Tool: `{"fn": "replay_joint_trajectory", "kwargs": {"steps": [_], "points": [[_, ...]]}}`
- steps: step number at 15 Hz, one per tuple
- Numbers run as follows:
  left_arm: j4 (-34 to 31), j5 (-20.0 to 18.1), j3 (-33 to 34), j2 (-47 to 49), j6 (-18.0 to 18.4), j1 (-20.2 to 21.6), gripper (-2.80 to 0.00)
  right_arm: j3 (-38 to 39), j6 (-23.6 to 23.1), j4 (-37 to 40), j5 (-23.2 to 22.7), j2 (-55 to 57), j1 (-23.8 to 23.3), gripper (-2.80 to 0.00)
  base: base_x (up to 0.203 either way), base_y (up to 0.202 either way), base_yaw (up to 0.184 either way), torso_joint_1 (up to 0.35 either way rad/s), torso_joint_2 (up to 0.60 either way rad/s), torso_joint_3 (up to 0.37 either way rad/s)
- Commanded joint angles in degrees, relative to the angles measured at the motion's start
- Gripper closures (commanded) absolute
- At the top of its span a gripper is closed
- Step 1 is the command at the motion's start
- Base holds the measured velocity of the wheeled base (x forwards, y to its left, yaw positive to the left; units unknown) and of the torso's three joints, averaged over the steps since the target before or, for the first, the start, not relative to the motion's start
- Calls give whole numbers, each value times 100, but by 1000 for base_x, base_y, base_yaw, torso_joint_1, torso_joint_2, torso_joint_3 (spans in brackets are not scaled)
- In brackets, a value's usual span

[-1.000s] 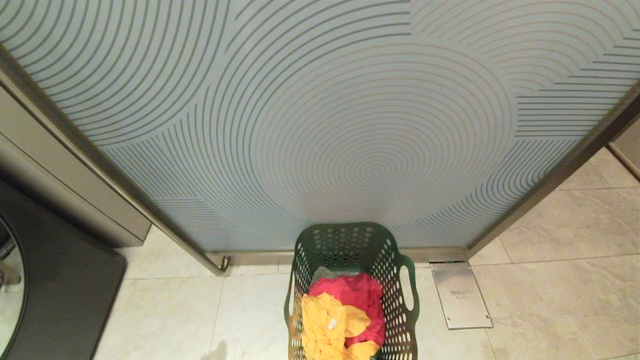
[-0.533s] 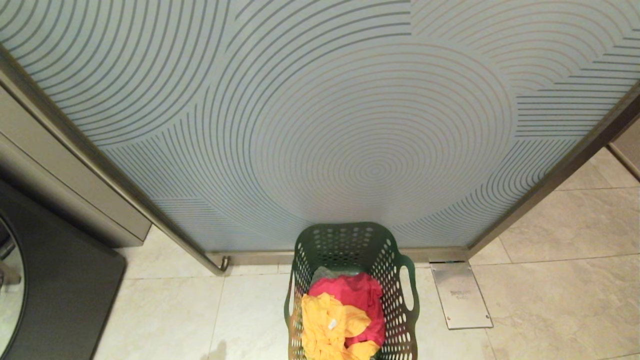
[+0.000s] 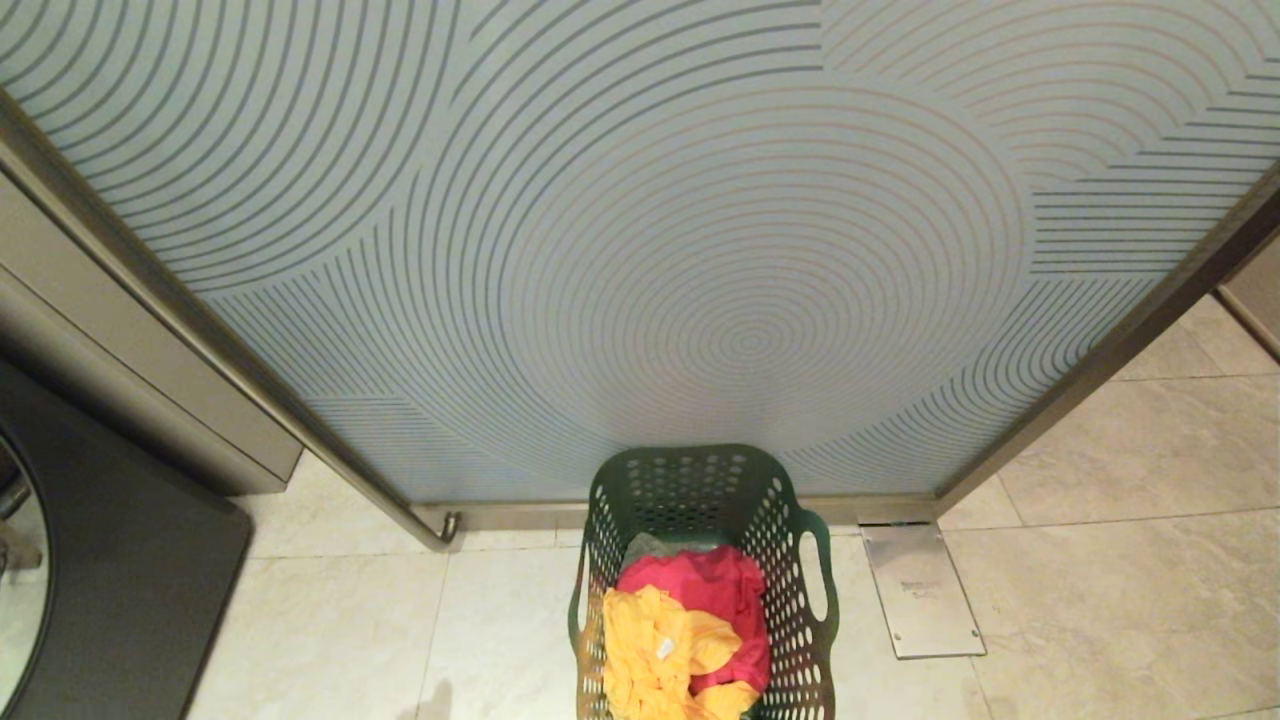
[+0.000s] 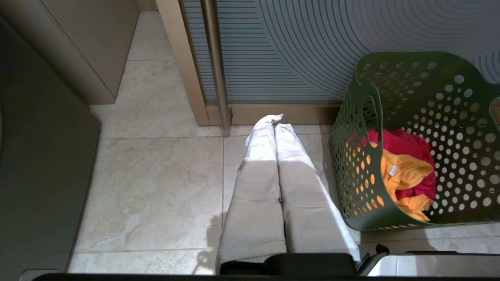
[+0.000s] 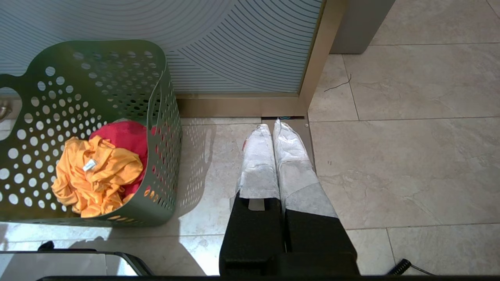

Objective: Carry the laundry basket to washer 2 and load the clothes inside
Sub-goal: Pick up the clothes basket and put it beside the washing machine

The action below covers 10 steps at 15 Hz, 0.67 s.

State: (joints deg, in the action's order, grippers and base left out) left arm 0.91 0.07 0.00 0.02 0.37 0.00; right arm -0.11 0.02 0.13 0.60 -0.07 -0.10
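The dark green perforated laundry basket stands on the tiled floor against a glass door. Inside lie the clothes: a yellow garment, a pink-red one and a grey-green piece. My left gripper hangs shut and empty over the floor beside the basket. On the basket's other side my right gripper is also shut and empty. Neither arm shows in the head view. A dark grey washer with a round door stands at the left edge. Its label is out of view, so I cannot tell whether it is washer 2.
A frosted glass door with curved lines fills the back, with a metal pull bar at its left edge. A metal floor plate lies right of the basket. A beige cabinet stands behind the washer.
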Motion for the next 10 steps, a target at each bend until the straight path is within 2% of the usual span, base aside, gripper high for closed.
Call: {"fn": "replay_joint_trajectory", "kwargs": {"steps": [1, 6, 8, 10], "points": [[-30, -6, 26, -2, -20, 0, 0, -7, -11, 13, -7, 7, 1, 0, 0, 0, 0, 0, 0, 0], [-3, -3, -39, -2, 80, 0, 0, -94, 32, 23, 36, 7, 1, 0, 0, 0, 0, 0, 0, 0], [-225, -76, -743, 218, 201, 0, 0, -935, 48, 390, 122, 238, 0, 0, 0, 0, 0, 0, 0, 0], [-785, -139, -1797, 1150, 242, -12, 0, -2452, 337, 1294, 140, 1104, 0, 0, 0, 0, 0, 0, 0, 0]]}}
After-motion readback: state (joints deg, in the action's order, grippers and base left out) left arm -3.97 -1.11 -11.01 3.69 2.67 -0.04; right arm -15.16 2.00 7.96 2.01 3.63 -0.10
